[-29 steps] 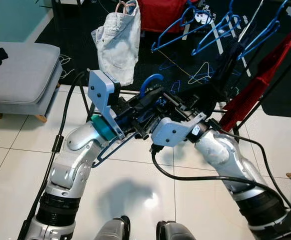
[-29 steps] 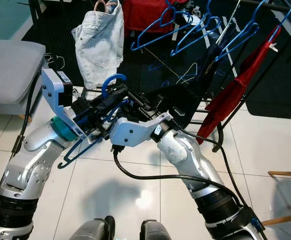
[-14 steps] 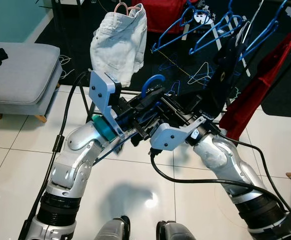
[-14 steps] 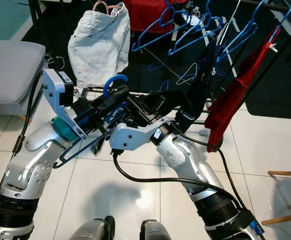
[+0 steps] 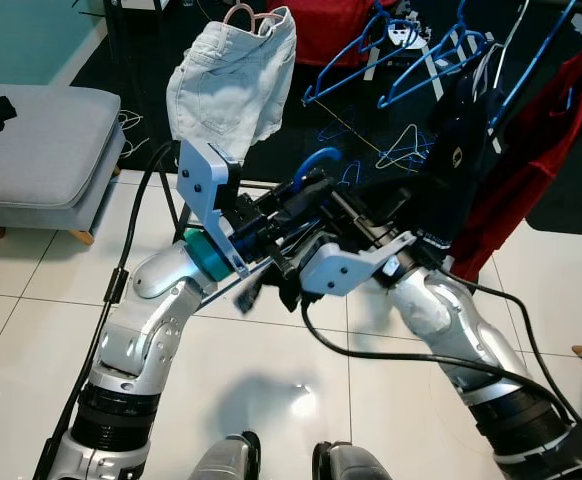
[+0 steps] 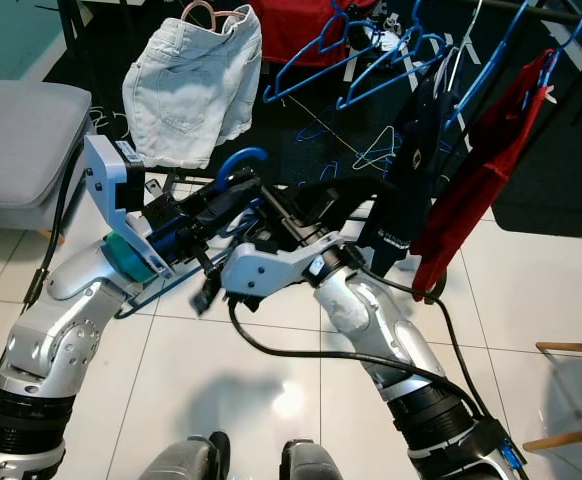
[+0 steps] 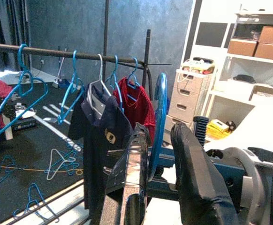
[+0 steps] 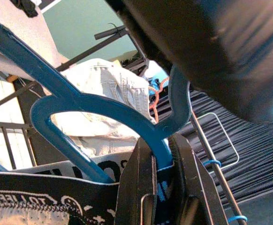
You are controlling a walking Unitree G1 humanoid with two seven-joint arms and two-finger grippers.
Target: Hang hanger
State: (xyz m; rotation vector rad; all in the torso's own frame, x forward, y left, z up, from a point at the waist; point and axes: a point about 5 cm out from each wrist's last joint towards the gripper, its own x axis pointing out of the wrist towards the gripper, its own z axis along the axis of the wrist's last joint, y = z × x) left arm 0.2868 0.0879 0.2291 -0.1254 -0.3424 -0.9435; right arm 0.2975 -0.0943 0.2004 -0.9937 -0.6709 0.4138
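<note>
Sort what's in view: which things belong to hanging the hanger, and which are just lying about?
Job: blue plastic hanger, left gripper, right gripper pinching it, black clothes rail.

Lying about: pale denim shorts, red garment, grey cushioned bench, loose floor hangers.

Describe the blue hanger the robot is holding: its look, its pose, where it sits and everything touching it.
The blue hanger looks like glossy plastic, with a thick curved hook standing up above the two grippers, in front of the clothes rail. The right gripper has its jaws shut on the neck just below the hook. The left gripper jaws flank the hook too. A dark garment with a lettered waistband hangs from it. Its lower bar runs down past the left arm.
</note>
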